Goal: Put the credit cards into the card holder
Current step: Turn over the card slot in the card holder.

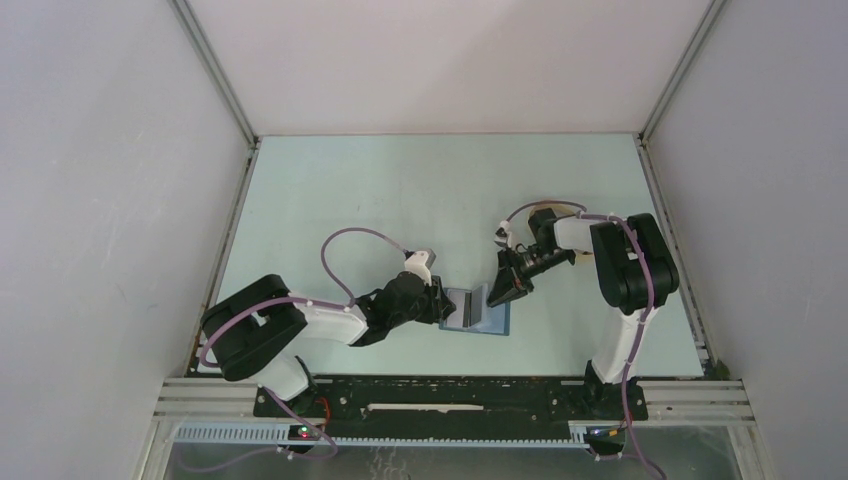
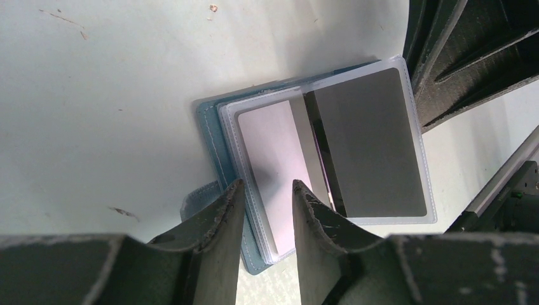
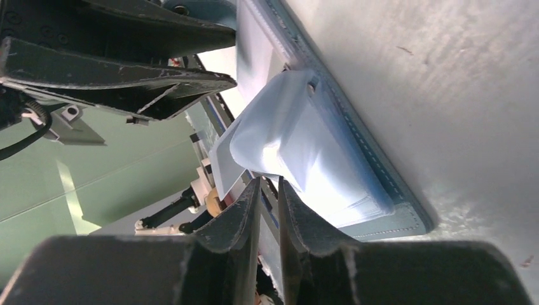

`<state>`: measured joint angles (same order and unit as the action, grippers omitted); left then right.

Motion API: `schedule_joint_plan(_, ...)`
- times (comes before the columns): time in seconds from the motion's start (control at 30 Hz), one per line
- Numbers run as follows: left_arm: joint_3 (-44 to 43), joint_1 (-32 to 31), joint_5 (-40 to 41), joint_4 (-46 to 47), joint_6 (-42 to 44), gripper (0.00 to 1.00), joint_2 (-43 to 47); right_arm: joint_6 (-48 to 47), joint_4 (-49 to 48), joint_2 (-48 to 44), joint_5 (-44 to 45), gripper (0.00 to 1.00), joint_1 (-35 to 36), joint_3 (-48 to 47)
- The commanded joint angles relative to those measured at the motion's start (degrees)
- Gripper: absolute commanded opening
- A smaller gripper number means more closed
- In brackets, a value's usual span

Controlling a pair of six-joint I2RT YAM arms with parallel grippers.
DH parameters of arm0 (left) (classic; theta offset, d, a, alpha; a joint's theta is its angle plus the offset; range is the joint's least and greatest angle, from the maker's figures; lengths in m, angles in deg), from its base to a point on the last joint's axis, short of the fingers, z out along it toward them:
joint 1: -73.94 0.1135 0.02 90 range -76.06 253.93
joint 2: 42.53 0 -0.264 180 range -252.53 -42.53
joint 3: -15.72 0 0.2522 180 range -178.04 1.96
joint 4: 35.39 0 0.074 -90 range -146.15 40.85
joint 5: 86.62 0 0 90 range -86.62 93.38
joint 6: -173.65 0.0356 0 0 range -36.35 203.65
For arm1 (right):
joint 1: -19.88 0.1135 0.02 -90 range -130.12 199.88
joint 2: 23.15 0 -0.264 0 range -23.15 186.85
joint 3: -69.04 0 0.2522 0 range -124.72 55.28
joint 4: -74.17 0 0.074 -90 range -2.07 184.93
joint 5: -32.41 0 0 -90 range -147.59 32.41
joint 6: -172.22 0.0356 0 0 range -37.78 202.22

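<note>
The card holder (image 1: 495, 322) is a blue wallet lying open on the table between my arms; its blue cover also shows in the left wrist view (image 2: 210, 127) and the right wrist view (image 3: 388, 190). A white credit card (image 2: 273, 146) lies in a clear slot. A grey card (image 2: 375, 146) sits in a raised clear page. My left gripper (image 2: 267, 190) is open, its fingers straddling the wallet's near edge; it also shows in the top view (image 1: 447, 303). My right gripper (image 3: 267, 184) is shut on the thin edge of the grey card and page, above the wallet (image 1: 497, 296).
The pale green table (image 1: 400, 200) is walled by white panels on three sides. A beige rim (image 1: 565, 208) peeks out behind my right wrist. The metal frame rail (image 1: 450, 390) runs along the near edge.
</note>
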<state>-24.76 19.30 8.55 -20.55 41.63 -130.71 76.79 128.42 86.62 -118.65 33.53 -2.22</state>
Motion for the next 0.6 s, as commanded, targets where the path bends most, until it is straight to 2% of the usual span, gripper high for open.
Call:
schedule_joint_plan(0.0, -1.9, -0.3, -1.2, 1.0, 1.2, 0.38, -0.3, -0.1, -0.7, -1.3, 3.8, 0.25, 0.6, -1.5)
schedule_joint_plan(0.57, -1.5, -0.3, -1.6, 1.8, 1.2, 0.38, 0.0, -2.5, 1.4, -3.7, 7.8, 0.50, 3.3, -3.5)
